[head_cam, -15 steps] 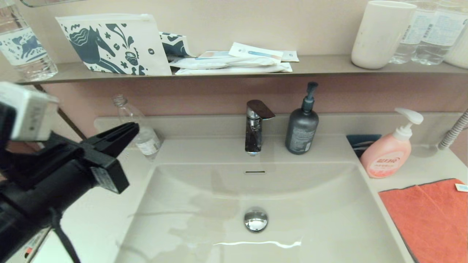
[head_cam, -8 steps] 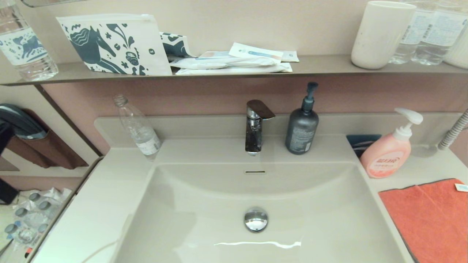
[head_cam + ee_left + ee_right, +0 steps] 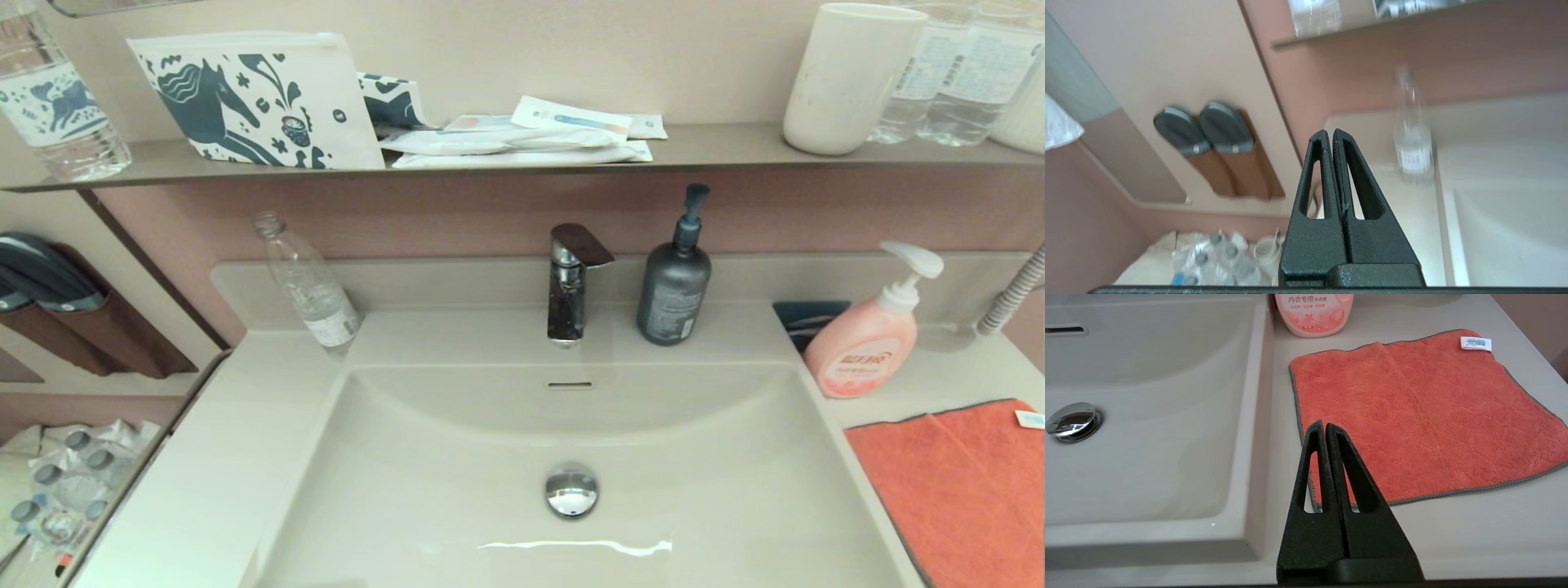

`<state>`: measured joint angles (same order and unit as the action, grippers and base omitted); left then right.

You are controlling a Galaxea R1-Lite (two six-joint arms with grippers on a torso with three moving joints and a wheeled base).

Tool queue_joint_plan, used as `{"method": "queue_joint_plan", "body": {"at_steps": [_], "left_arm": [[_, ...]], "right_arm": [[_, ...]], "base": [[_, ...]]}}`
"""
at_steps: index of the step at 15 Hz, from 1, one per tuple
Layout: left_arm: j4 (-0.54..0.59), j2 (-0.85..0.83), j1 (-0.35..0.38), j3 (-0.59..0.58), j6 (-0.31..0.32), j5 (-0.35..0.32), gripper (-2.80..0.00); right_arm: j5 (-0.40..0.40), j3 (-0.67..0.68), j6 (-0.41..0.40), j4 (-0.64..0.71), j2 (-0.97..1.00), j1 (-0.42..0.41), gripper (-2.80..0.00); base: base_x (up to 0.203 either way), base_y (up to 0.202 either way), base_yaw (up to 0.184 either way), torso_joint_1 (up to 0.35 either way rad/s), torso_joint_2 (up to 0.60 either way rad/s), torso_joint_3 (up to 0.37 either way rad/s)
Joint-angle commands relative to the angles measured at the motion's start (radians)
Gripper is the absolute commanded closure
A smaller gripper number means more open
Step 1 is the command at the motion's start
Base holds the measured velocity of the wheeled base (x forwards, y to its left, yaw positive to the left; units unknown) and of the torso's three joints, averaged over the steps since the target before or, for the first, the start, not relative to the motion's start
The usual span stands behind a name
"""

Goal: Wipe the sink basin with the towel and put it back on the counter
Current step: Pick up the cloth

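The orange-coral towel [image 3: 963, 482] lies flat on the counter [image 3: 204, 457] to the right of the sink basin [image 3: 490, 441], its white tag [image 3: 1475, 343] at a far corner. In the right wrist view my right gripper [image 3: 1325, 425] is shut and empty, hovering above the towel's [image 3: 1425, 416] near left corner, beside the basin's [image 3: 1147, 449] right rim. My left gripper [image 3: 1329, 132] is shut and empty, held off the counter's left end, pointing toward the wall. Neither gripper shows in the head view. The chrome drain stopper [image 3: 571, 490] sits in the basin's middle.
A pink soap pump bottle [image 3: 869, 343] stands behind the towel. A dark pump bottle [image 3: 674, 286] and the tap [image 3: 567, 282] stand behind the basin, a clear plastic bottle [image 3: 310, 290] at the back left. The wall shelf [image 3: 718, 147] above holds a cup, pouches and bottles.
My left arm filled the head view's left side a second ago. It has since drawn back out of that view to the left. The towel has not moved.
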<state>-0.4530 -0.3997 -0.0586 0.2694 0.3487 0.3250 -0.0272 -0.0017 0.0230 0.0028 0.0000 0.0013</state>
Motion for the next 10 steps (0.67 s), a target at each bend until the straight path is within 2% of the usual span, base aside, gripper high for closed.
{"method": "queue_joint_plan", "body": {"at_steps": [1, 4, 5, 7, 9, 10], "left_arm": [[0.101, 0.196, 0.035, -0.039, -0.004, -0.041, 0.0], [0.167, 0.275, 0.054, -0.096, -0.013, -0.139, 0.0], [0.187, 0.295, 0.054, -0.107, -0.041, -0.179, 0.0], [0.29, 0.337, 0.054, -0.118, -0.116, -0.259, 0.0], [0.423, 0.394, 0.054, -0.123, -0.224, -0.323, 0.0], [0.454, 0.398, 0.054, -0.13, -0.282, -0.336, 0.0]], "right_arm": [[0.0, 0.0, 0.0, 0.0, 0.0, 0.0, 0.0], [0.0, 0.0, 0.0, 0.0, 0.0, 0.0, 0.0], [0.0, 0.0, 0.0, 0.0, 0.0, 0.0, 0.0], [0.0, 0.0, 0.0, 0.0, 0.0, 0.0, 0.0], [0.0, 0.0, 0.0, 0.0, 0.0, 0.0, 0.0], [0.0, 0.0, 0.0, 0.0, 0.0, 0.0, 0.0]], "base": [[0.0, 0.0, 0.0, 0.0, 0.0, 0.0], [0.0, 0.0, 0.0, 0.0, 0.0, 0.0], [0.0, 0.0, 0.0, 0.0, 0.0, 0.0], [0.0, 0.0, 0.0, 0.0, 0.0, 0.0], [0.0, 0.0, 0.0, 0.0, 0.0, 0.0], [0.0, 0.0, 0.0, 0.0, 0.0, 0.0]]}}
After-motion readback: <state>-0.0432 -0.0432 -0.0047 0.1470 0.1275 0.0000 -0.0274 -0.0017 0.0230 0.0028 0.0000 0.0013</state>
